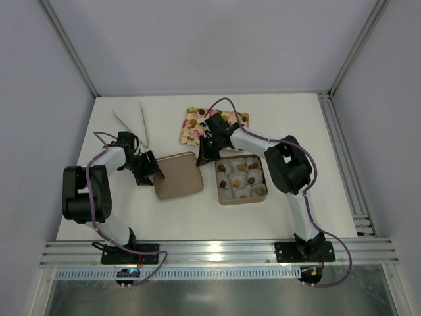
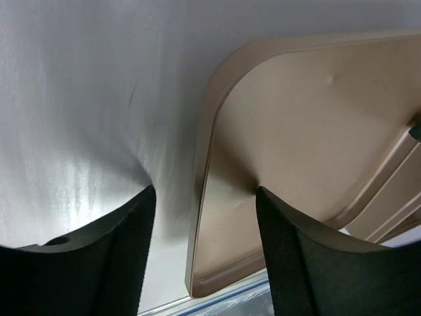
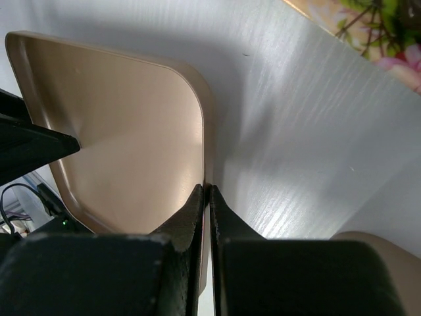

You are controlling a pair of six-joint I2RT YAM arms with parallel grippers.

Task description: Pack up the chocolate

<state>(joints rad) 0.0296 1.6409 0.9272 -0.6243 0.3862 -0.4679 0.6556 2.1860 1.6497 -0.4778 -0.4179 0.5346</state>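
The chocolate (image 1: 238,179) is seen in white paper cups (image 1: 247,160) inside a tan tin (image 1: 242,202) on the worktop (image 1: 289,125). Brown and golden pieces are set in rows. Which way each small piece points cannot be told. The right gripper (image 3: 206,189) is closed tight, with its tips at the rim of the tan lid (image 1: 177,178) beside the tin. The left gripper (image 2: 204,192) is held apart across the lid's other edge. A flowered cloth (image 1: 197,125) and tongs (image 1: 128,122) are laid farther back.
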